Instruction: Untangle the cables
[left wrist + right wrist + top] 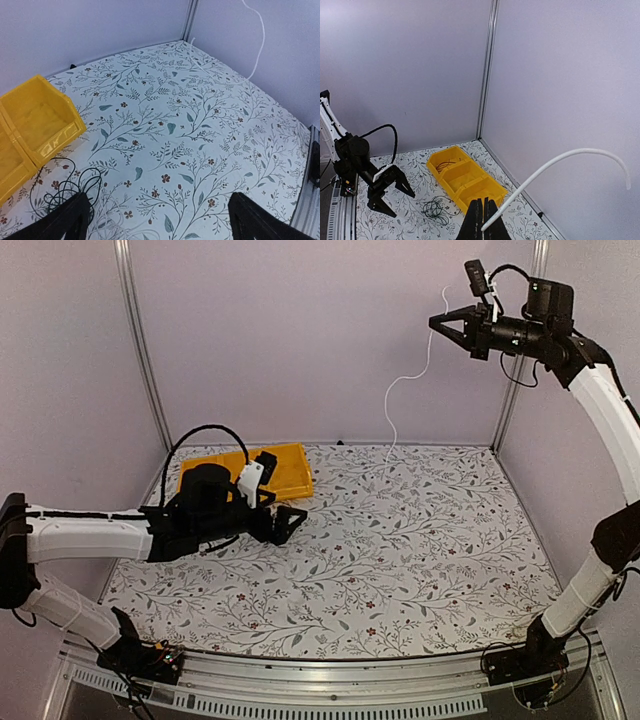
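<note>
And here's the white cable (409,380), way up in the air: one thin pale line dropping from the right gripper (436,323), kinking once in front of the back wall, then running down to the far edge of the table (420,570). Whether its low end touches the cloth, I can't tell. In the right wrist view a short stretch arcs out from the fingertips and droops at its cut end.

Down on the table sits the black cable (437,208), a small loose coil of very thin loops lying flat just beside the near yellow bin (487,192). The left wrist view shows a faint pale strand (114,221) lying in loops next to that coil. The farthest bin holds a few orange-brown wires (445,164).

Now the arms. The right one is reared up tall on its side, elbow high, wrist bent over and pointing left near the top of the wall, jaws clenched on the white cable. The left arm lies low and stretched out across the left of the table, and the left gripper (292,524) hovers well above the surface in front of the bins, angled toward the middle. Its jaws are spread wide with nothing between them, and the black coil lies on the table close by its left finger.
</note>
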You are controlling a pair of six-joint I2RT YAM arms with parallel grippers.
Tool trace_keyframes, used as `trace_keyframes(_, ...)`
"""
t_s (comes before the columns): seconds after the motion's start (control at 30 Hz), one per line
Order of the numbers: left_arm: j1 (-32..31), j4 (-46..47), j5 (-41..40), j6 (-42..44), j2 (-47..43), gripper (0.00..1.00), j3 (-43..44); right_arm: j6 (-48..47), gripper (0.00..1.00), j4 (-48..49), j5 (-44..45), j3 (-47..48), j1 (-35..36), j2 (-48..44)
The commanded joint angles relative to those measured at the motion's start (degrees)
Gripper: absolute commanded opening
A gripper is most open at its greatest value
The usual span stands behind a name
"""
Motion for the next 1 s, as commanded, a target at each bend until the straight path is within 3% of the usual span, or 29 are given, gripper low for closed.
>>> trace_keyframes(0.0,-0.9,-10.6,-8.5,1.6,-5.0,1.00,1.3,-0.5,0.00,2.3,-3.2,-6.6,-0.1,-3.8)
trace_keyframes(0.13,-1.1,-19.0,-9.6,3.7,-6.8,1.00,5.2,-0.3,0.00,3.8,-5.8,-12.4,0.0,-5.2)
trace_keyframes(0.53,-1.8,-12.7,-10.6,14.4,-16.3,1.00,6.1,-0.3,0.00,7.7,-7.4,-25.2,0.5,-6.9)
trace_keyframes(0.67,-3.1,-15.2,-15.0,17.7,-13.7,1.00,13.3,-0.3,0.00,8.4,-7.5,-28.8,1.9,-7.1)
trace_keyframes(0.77,-3.3,-14.0,-27.0,18.1,-10.7,1.00,17.3,-0.7,0.00,8.6,-7.9,-31.2,3.3,-7.1)
trace_keyframes(0.87,-2.9,-5.4,-35.3,22.4,-6.9,1.00,16.4,-1.1,0.00,8.9,-8.9,-33.4,5.0,-7.0)
trace_keyframes(0.97,-1.8,-0.7,-29.7,22.0,-2.8,1.00,17.7,-1.5,0.00,9.2,-9.9,-34.9,6.4,-6.8)
